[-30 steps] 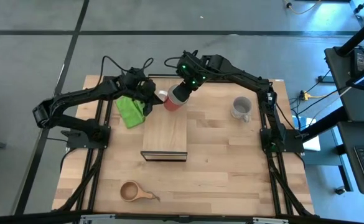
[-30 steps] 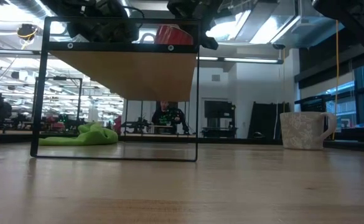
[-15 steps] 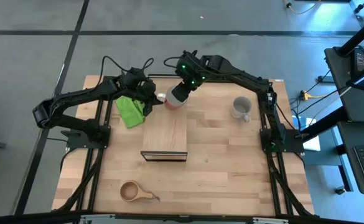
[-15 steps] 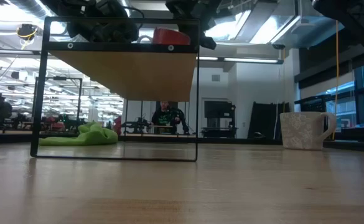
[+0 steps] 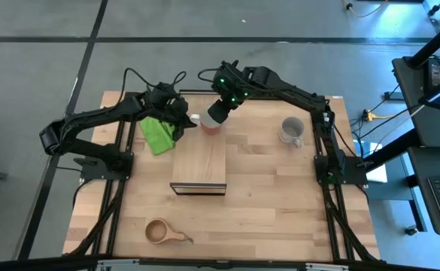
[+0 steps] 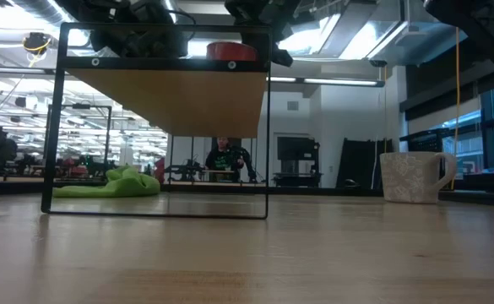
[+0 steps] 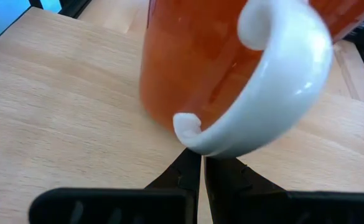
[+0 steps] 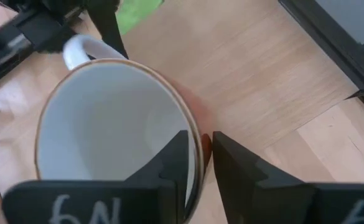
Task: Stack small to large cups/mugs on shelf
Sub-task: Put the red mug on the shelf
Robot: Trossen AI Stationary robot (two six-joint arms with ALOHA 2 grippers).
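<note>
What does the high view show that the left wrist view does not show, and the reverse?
Only the high view shows the grey mug, the wooden cup, the green cloth and the right gripper at the red mug's rim. Only the left wrist view shows the left gripper shut just below the white handle. Both show the red mug on the shelf.

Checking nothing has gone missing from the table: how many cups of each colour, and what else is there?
Red mug: 1
Grey mug: 1
Brown wooden cup: 1
Shelf: 1
Green cloth: 1
Total: 5
</note>
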